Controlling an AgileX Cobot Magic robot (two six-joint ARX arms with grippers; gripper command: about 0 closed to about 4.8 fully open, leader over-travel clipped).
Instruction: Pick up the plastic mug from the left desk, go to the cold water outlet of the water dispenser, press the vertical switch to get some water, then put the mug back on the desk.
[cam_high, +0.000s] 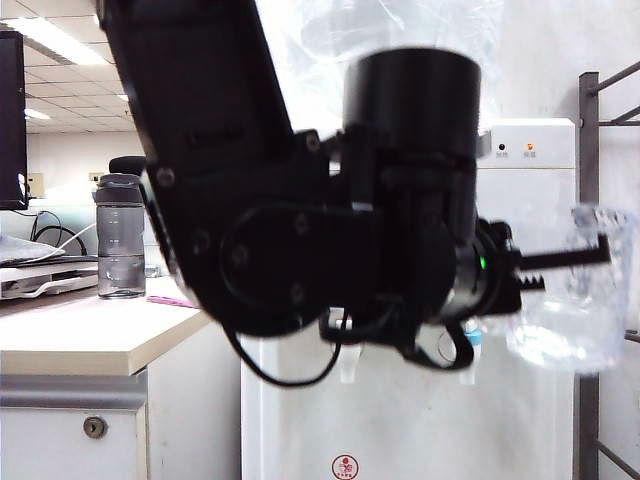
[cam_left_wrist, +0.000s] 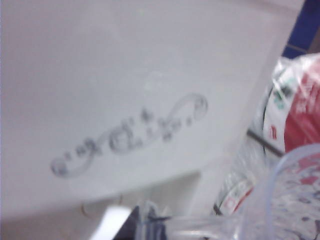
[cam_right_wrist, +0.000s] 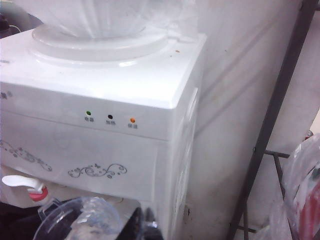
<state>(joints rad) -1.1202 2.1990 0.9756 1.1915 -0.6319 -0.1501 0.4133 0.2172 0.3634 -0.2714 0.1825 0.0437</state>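
The grey bottle (cam_high: 121, 236) stands on the tabletop (cam_high: 80, 335) at left. The left pincer (cam_high: 570, 262), pinching the plastic mug (cam_high: 575, 300), sits right of the cold water outlet (cam_high: 470, 350); ease it back under squarely. The metal rack (cam_high: 590, 250) stands clear of it. The right pincer is shut on nothing.

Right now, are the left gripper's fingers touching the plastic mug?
Touching: in the exterior view the left gripper has its dark fingers closed over the plastic mug, which hangs from them in front of the water dispenser.
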